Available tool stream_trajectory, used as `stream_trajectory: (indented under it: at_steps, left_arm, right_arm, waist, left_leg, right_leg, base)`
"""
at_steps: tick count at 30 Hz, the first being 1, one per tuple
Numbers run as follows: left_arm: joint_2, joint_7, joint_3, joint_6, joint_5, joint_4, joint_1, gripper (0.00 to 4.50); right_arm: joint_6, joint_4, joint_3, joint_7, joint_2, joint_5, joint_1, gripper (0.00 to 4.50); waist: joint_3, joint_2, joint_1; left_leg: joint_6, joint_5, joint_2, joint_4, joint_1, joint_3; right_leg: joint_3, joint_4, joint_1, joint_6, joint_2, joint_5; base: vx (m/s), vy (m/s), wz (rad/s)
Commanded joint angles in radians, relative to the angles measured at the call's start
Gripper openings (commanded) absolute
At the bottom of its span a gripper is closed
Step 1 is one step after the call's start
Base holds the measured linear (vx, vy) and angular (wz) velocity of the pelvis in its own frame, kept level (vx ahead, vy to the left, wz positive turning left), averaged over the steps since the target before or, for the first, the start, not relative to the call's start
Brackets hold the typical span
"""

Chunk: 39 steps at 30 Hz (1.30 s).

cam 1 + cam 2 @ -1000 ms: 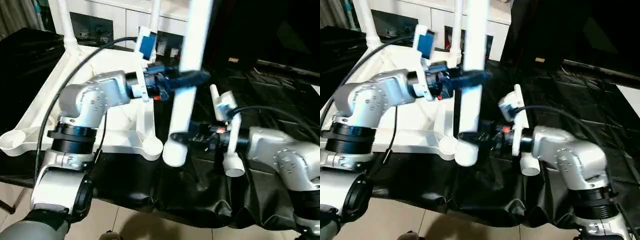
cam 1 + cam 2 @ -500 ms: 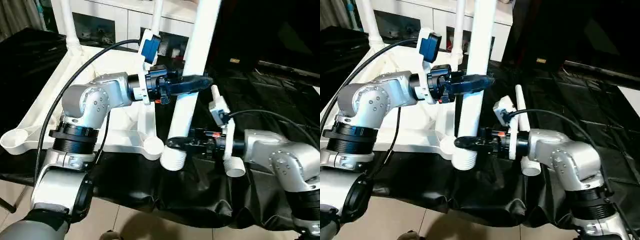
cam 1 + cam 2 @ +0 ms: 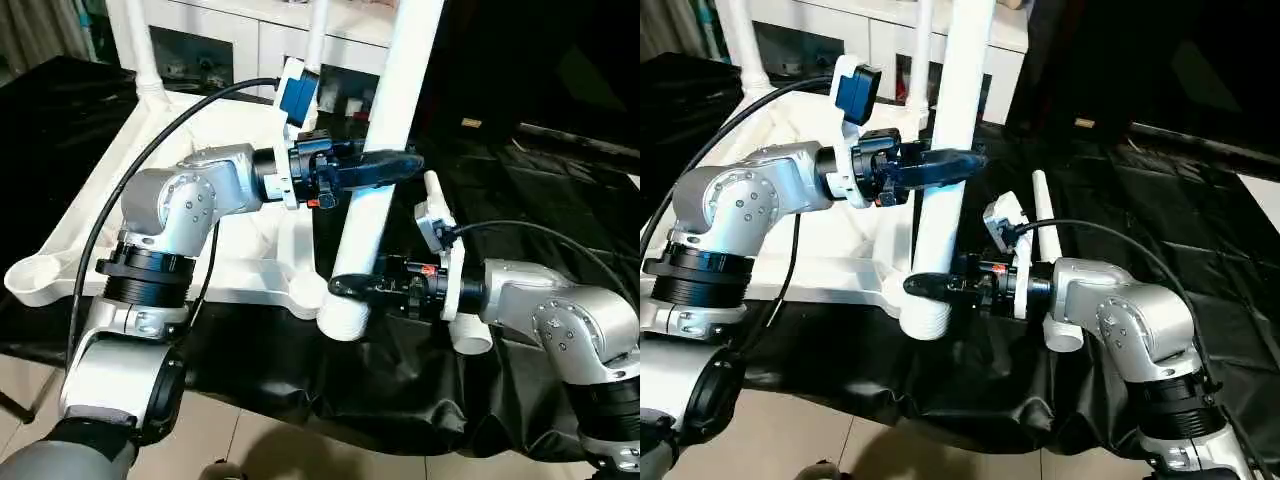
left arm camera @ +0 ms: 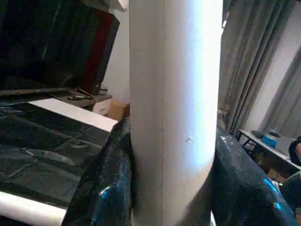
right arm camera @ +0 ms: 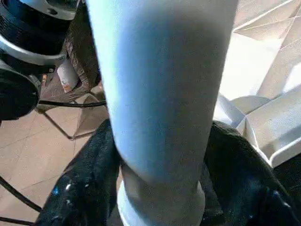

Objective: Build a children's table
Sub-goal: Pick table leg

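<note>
Leg [image 3: 385,140] still upright, as a sec ago — L gripper [image 3: 385,168] clamps mid-tube, R gripper [image 3: 350,285] now grips its base, socket [image 3: 303,296] at 9 o'clock.

Silver forearms [image 3: 185,200], black fingers [image 3: 385,168], black cables [image 3: 130,170].

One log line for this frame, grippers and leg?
left gripper: shut on long white tube leg | right gripper: shut on leg, near threaded end | leg: beside white tabletop's corner socket, unseated

A work table [image 3: 540,190] is covered by a wrinkled black sheet [image 3: 400,380]. The white tabletop [image 3: 240,270] is laid upside down at its nine o'clock side, and a loose white leg [image 3: 1040,205] is laid beside it.
</note>
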Motion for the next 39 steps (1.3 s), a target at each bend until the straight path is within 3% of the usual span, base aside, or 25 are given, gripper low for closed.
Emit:
stream_trajectory:
  at_steps: [1, 4, 15, 24, 25, 26, 29, 33, 36, 37, 39]
  left_arm:
    - [-0.001, -0.024, -0.024, -0.006, -0.003, -0.015, -0.024, 1.79]
    - [0.006, -0.039, -0.037, -0.005, 0.001, -0.027, -0.017, 1.79]
    - [0.001, -0.036, -0.031, -0.013, 0.004, -0.015, -0.029, 1.79]
    - [-0.009, 0.017, -0.01, -0.048, 0.027, 0.002, -0.033, 1.79]
    - [-0.023, 0.051, 0.018, -0.036, 0.017, 0.03, -0.042, 2.35]
    - [-0.029, 0.065, 0.034, -0.042, 0.011, 0.035, -0.042, 2.49]
    - [-0.055, 0.112, 0.092, -0.078, -0.014, 0.037, -0.036, 2.58]
    - [-0.126, 0.244, 0.192, -0.201, -0.033, 0.036, -0.022, 2.81]
    - [-0.19, 0.335, 0.295, -0.236, -0.121, 0.023, -0.013, 2.81]
    - [-0.202, 0.353, 0.322, -0.242, -0.143, 0.018, -0.007, 2.81]
    - [-0.2, 0.363, 0.342, -0.249, -0.141, 0.014, 0.009, 2.81]
  right_arm:
    - [-0.006, -0.001, -0.001, 0.003, -0.009, -0.003, 0.0, 3.03]
    - [-0.003, -0.003, -0.002, 0.012, -0.008, 0.005, 0.0, 3.03]
    - [0.008, -0.013, -0.004, 0.048, -0.006, 0.034, 0.011, 2.03]
    - [-0.009, 0.008, -0.016, 0.024, 0.002, 0.022, 0.015, 1.89]
    - [-0.022, 0.025, -0.032, -0.002, 0.012, 0.01, 0.013, 1.88]
    - [-0.033, 0.035, -0.045, -0.02, 0.021, 0.004, 0.014, 1.88]
    - [-0.051, 0.055, -0.095, -0.077, 0.055, 0.008, 0.015, 1.86]
    - [-0.071, 0.061, -0.172, -0.14, 0.106, 0.049, 0.026, 1.86]
    - [-0.084, 0.066, -0.198, -0.16, 0.121, 0.063, 0.032, 1.86]
    - [-0.093, 0.068, -0.206, -0.17, 0.128, 0.062, 0.035, 1.86]
    - [-0.124, 0.073, -0.213, -0.198, 0.138, 0.036, 0.039, 1.86]
  waist:
    - [-0.073, 0.011, 0.0]
    - [-0.073, 0.013, 0.001]
    - [-0.073, 0.015, 0.002]
    - [-0.073, 0.013, 0.002]
    - [-0.073, 0.011, 0.002]
    - [-0.074, 0.012, 0.003]
    - [-0.074, 0.013, 0.001]
    - [-0.075, 0.012, 0.003]
    - [-0.075, 0.011, 0.003]
    - [-0.075, 0.017, 0.005]
    - [-0.075, 0.014, 0.003]
  left_leg:
    - [-0.038, -0.1, 0.046, -0.065, 0.017, -0.011]
    - [-0.039, -0.1, 0.047, -0.066, 0.017, -0.012]
    - [-0.04, -0.103, 0.046, -0.066, 0.016, -0.012]
    - [-0.042, -0.109, 0.047, -0.065, 0.016, -0.012]
    - [-0.041, -0.107, 0.046, -0.065, 0.015, -0.011]
    - [-0.041, -0.108, 0.045, -0.063, 0.014, -0.011]
    - [-0.047, -0.109, 0.046, -0.065, 0.014, -0.013]
    - [-0.04, -0.11, 0.046, -0.064, 0.014, -0.013]
    - [-0.036, -0.11, 0.045, -0.062, 0.011, -0.012]
    - [-0.034, -0.111, 0.045, -0.063, 0.012, -0.014]
    - [-0.032, -0.115, 0.044, -0.064, 0.013, -0.013]
  right_leg:
    - [0.045, -0.068, 0.056, -0.18, -0.083, -0.113]
    - [0.044, -0.066, 0.055, -0.18, -0.083, -0.11]
    - [0.044, -0.067, 0.056, -0.182, -0.084, -0.111]
    - [0.044, -0.069, 0.056, -0.181, -0.084, -0.12]
    - [0.044, -0.068, 0.057, -0.18, -0.084, -0.122]
    - [0.044, -0.07, 0.056, -0.181, -0.086, -0.124]
    - [0.043, -0.071, 0.057, -0.183, -0.087, -0.131]
    - [0.042, -0.07, 0.058, -0.188, -0.086, -0.104]
    - [0.042, -0.068, 0.062, -0.202, -0.087, -0.08]
    - [0.041, -0.068, 0.061, -0.203, -0.087, -0.079]
    - [0.041, -0.07, 0.059, -0.195, -0.084, -0.089]
  base:
    - [0.0, 0.0, 0.0]
    - [0.0, 0.0, 0.0]
    - [0.0, 0.0, 0.0]
    - [0.0, 0.0, 0.0]
    - [0.0, 0.0, 0.0]
    - [0.0, 0.0, 0.0]
    - [0.0, 0.0, 0.0]
    - [0.0, 0.0, 0.0]
    - [0.0, 0.0, 0.0]
    - [0.0, 0.0, 0.0]
    - [0.0, 0.0, 0.0]
